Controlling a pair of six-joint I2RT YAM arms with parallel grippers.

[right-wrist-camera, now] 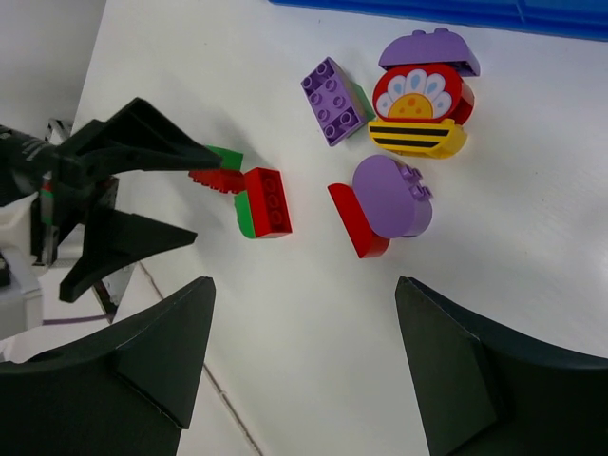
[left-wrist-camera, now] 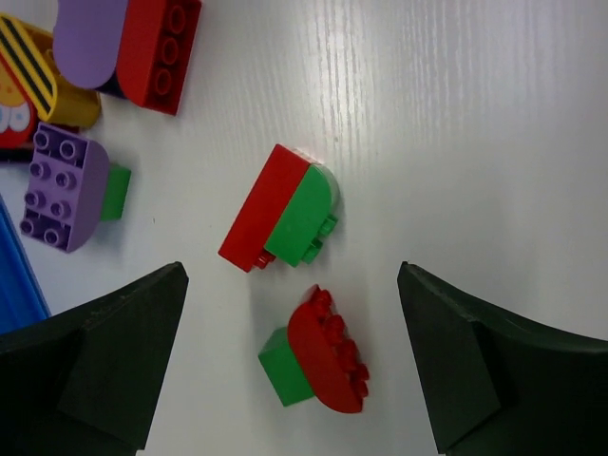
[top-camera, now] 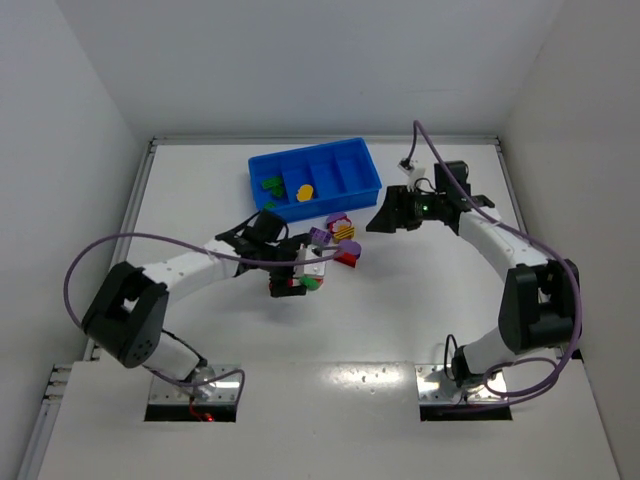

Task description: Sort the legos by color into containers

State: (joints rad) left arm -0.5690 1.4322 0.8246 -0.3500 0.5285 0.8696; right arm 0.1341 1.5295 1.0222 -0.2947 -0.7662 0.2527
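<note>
White surface carries a blue tray; from above we see green legos and a yellow lego inside. Wrist views alone show left pincer and right pincer spread apart above loose legos.

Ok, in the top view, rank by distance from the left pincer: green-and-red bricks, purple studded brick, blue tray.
1. Green-and-red bricks, right at the left pincer tips.
2. Purple studded brick, beyond them, toward the tray.
3. Blue tray, farthest, at the back.

Blue tray cropped at left edge, striped yellow brick cut off at left
</note>
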